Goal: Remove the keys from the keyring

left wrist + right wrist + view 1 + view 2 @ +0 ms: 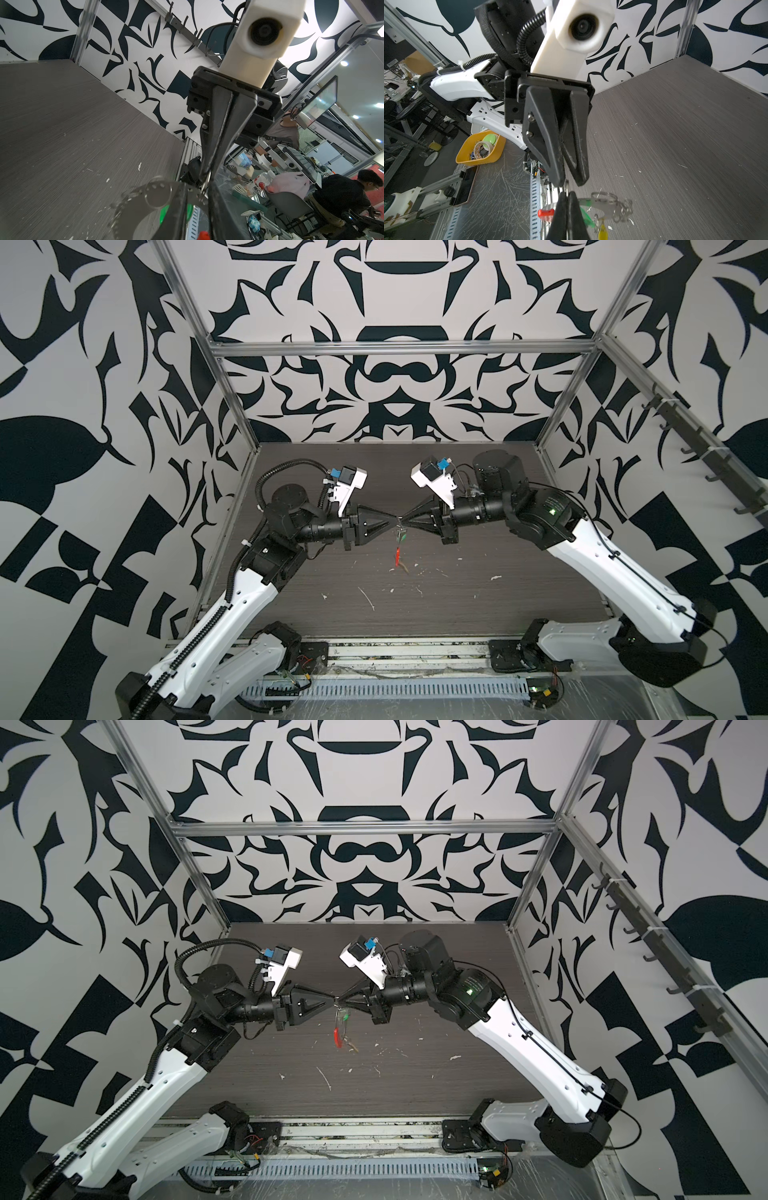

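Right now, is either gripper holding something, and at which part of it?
The right gripper is shut on the keyring, on the thin wire at its top; the rest hangs below. The left gripper is not gripping anything yet.

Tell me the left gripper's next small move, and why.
Probably close the left gripper on the small silver ring that sits in its slight opening. The right gripper is shut at the top of the keyring, which hangs below it with the green key and the yellow key on it, so a second grip seems needed before working a key off.
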`<state>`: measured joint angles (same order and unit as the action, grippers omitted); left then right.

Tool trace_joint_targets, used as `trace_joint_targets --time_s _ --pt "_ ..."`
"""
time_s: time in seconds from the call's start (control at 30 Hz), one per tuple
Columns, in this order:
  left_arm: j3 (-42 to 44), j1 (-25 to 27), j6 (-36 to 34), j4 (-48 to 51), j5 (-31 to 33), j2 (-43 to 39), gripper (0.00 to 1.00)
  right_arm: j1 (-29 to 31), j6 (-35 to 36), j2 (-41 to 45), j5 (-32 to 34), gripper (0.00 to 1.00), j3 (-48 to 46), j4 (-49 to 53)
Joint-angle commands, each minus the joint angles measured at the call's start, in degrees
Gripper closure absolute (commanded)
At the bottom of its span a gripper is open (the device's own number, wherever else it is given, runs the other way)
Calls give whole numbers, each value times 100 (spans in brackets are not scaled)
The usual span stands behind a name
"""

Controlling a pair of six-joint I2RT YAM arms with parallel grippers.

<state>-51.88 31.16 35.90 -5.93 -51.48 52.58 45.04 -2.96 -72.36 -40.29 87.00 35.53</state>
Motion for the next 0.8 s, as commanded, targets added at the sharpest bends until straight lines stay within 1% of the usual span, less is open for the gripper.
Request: trace_joint_targets --time_s 0.0,0.07,0.23,0.4,0.57,0.7,0.77 --pt "-177 4 -136 41 -82 -24 78 -12 43 50 -187 100 286 -169" --pt "-174 4 -140 1 -107 -19 78 -12 35 38 -204 100 298 -168" --pt "-139 4 -127 -124 -226 -10 83 -12 -36 -15 -231 100 291 -245" --pt "30 5 -3 -492 -239 -102 84 -12 -130 -66 -250 100 234 -371" --pt "81 4 39 -562 -237 -108 100 -12 -227 -68 -251 100 207 -493" --pt "155 4 143 -773 -215 -107 100 -5 -366 -29 -232 100 149 -680" --pt "207 4 154 -891 -112 -140 100 -8 -516 63 -84 99 25 -934"
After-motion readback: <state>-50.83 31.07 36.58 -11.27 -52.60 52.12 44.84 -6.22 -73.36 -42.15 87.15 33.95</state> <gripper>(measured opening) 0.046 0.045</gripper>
